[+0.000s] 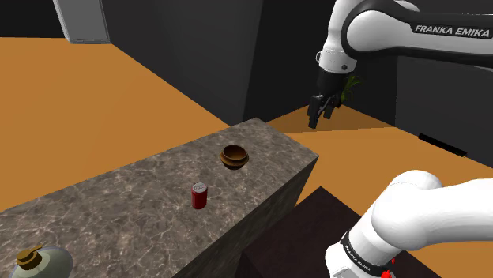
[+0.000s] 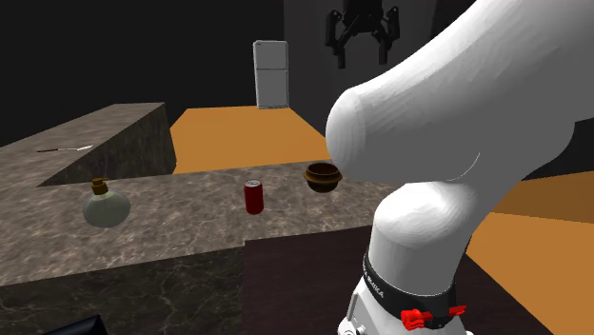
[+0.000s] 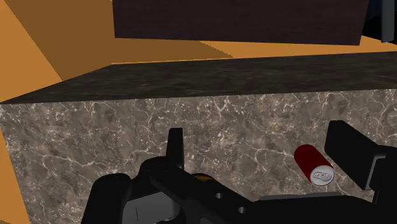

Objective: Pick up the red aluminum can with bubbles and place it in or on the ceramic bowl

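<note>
While hanging in open air past the counter [image 1: 118,205] corner, upper right in the shoulder view, spreads gripper [image 1: 320,110] wide. Upright near counter's edge, centre frame: red can [image 1: 200,196], apart from brown bowl [image 1: 234,155]. Orange floor [image 1: 118,103] beyond.

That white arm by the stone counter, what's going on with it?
A white robot arm is meant to fetch the red can and put it in the brown bowl. Nothing has been picked up yet: the can stands upright on the marbled counter, apart from the bowl. The arm's black tool hangs up in the air near the counter's bowl end, open and holding nothing. A round stoppered flask sits farther along the counter.
</note>
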### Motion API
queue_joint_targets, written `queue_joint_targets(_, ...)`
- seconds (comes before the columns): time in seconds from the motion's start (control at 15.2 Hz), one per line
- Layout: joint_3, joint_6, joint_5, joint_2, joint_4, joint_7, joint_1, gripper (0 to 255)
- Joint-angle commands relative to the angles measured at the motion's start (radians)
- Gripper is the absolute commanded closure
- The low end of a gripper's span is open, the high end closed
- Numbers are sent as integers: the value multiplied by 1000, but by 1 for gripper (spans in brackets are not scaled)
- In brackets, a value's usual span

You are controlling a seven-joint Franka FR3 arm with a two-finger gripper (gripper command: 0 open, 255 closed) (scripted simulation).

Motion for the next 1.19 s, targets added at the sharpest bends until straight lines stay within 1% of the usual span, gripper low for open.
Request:
queue_joint_targets(0.0,0,0,0,0,0,0,0,0)
queue_joint_targets(0.33,43,165,41,97,-65,61,24,0)
queue_joint_targets(0.59,78,300,68,200,-91,107,43,0)
queue_joint_targets(0.86,113,434,87,324,-95,153,60,0)
queue_joint_targets(1.12,148,560,94,464,-75,200,73,0)
